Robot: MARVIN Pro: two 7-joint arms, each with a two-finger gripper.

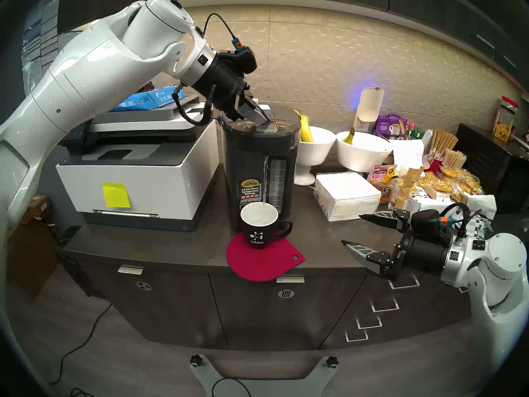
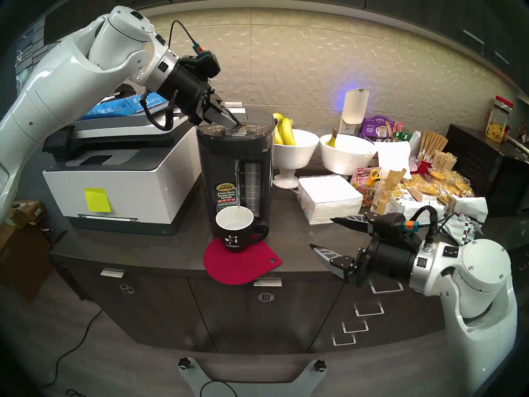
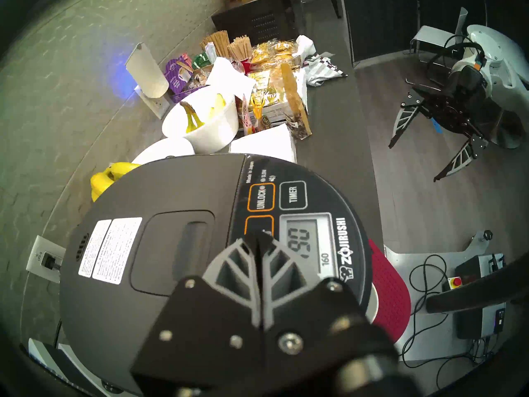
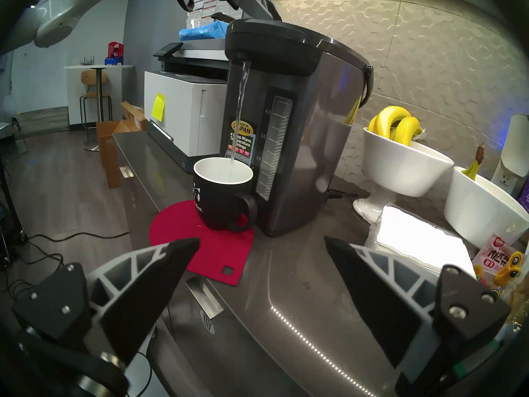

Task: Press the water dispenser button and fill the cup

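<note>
cup (image 1: 259,225): sitting on the red mat (image 1: 263,261) against the water dispenser (image 1: 259,164), catching the stream; overflowing if pressing runs long.
button (image 3: 259,228): mostly hidden, seemingly being pressed.
left gripper (image 3: 259,240): fingers together, possibly slipping onto UNLOCK (image 3: 261,197).
right gripper (image 4: 262,251): hanging spread apart, right of dispenser.

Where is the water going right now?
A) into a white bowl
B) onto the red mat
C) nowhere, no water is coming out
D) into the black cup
D: a thin stream of water falls from the spout of the water dispenser straight into the cup, which stands on the red mat.
</note>
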